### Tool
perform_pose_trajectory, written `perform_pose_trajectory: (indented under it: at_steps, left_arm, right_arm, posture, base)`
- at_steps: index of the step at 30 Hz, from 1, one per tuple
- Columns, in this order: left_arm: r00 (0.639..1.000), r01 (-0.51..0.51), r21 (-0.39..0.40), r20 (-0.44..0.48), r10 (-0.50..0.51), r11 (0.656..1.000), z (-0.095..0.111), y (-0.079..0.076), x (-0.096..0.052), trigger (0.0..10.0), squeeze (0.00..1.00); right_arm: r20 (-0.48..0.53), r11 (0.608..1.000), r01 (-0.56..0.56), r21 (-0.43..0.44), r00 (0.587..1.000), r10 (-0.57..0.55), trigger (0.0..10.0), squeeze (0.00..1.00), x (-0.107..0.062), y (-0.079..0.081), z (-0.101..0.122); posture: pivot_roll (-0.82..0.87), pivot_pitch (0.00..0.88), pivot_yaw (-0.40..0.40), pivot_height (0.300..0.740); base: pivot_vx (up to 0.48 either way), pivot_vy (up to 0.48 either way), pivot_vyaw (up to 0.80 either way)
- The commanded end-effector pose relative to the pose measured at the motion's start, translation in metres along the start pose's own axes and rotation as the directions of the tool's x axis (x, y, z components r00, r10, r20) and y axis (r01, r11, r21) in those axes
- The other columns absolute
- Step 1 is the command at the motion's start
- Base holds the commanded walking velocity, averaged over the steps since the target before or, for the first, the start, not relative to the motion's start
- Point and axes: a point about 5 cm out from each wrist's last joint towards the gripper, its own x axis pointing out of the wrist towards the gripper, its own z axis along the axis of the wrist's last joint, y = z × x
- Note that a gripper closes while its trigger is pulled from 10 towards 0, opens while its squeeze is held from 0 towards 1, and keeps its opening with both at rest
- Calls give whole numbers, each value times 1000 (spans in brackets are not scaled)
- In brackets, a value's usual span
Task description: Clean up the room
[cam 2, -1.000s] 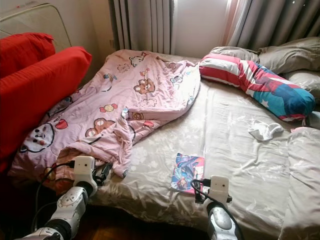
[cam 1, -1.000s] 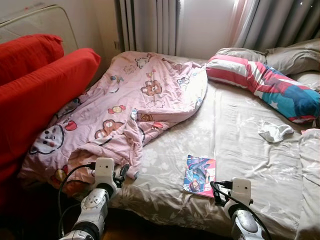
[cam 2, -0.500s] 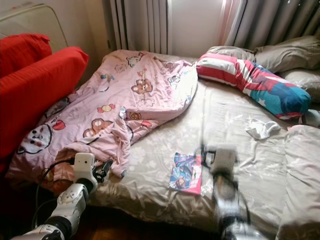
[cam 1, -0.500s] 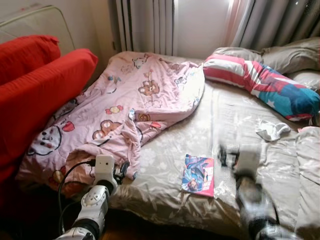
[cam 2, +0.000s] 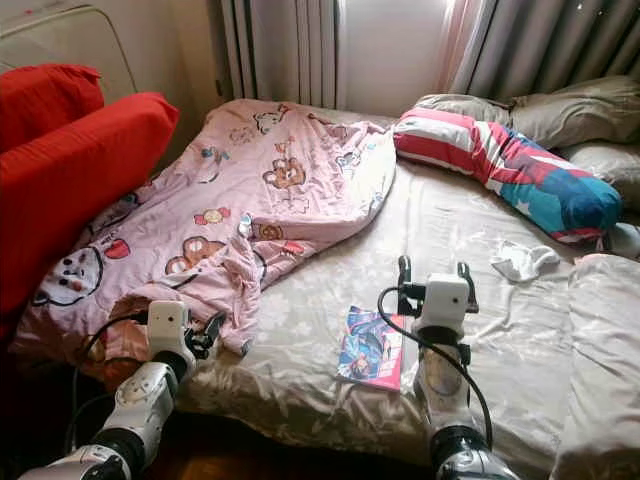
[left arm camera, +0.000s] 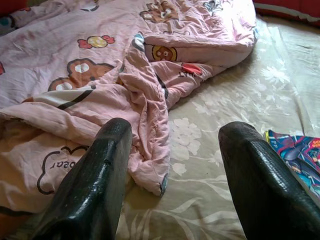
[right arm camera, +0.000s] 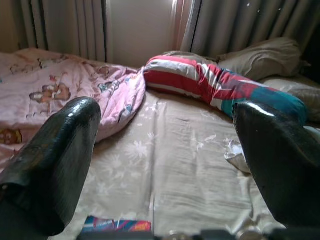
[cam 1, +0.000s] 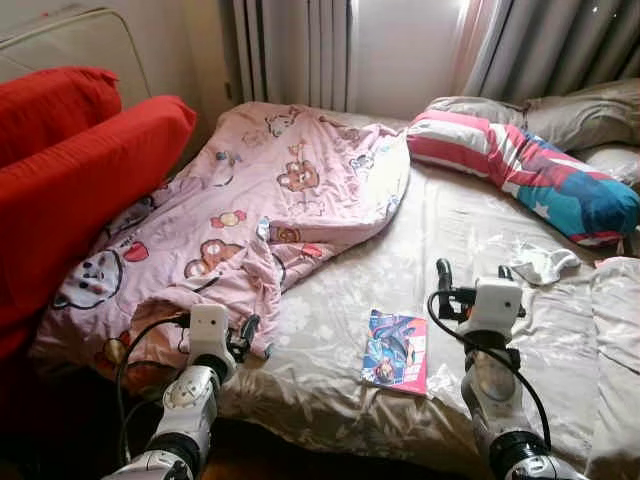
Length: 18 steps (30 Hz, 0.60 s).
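A colourful comic book [cam 1: 398,350] lies on the beige floral bed sheet [cam 1: 470,220] near the front edge. A crumpled pink cartoon blanket [cam 1: 270,200] covers the left half of the bed. A small white cloth [cam 1: 545,263] lies to the right. My right gripper [cam 1: 472,272] is raised over the sheet just right of the book, open and holding nothing. My left gripper [cam 1: 243,340] sits low at the blanket's front corner [left arm camera: 150,170], open too, with nothing between its fingers.
Big red cushions [cam 1: 80,170] lean against the bed's left side. A long striped red, white and blue pillow [cam 1: 520,165] and grey pillows [cam 1: 570,110] lie at the head. A beige duvet [cam 1: 620,330] is bunched at the right edge. Grey curtains [cam 1: 540,40] hang behind.
My right arm has lifted from the bed's front edge and swung up and forward, now standing beside the book. The left arm has barely moved.
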Motion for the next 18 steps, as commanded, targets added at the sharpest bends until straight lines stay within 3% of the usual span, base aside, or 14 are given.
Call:
perform_pose_trajectory:
  at_steps: [1,6,16,18]
  left_arm:
    - [999,18,13,38,-18,1000,7,-2,3,10000,0]
    - [998,17,9,60,-17,1000,11,-2,4,10000,0]
    - [999,12,7,30,-12,1000,1,-1,-2,10000,0]
    - [1000,20,12,6,-20,1000,-3,-1,-3,10000,0]
  right_arm:
    - [1,1000,-27,4,1000,27,10000,0,-2,7,-1]
    - [-60,995,29,91,998,-24,10000,0,-5,1,-8]
    - [-219,994,73,81,974,-53,10000,0,-29,-17,-39]
    - [-301,997,13,82,954,13,10000,0,-38,-14,-52]
  posture:
    - [-41,0,-46,740]
    - [-48,0,-44,740]
    - [-50,0,-43,740]
    - [-49,0,-31,740]
  base:
    - [0,0,0]
    - [0,0,0]
    - [0,0,0]
    - [0,0,0]
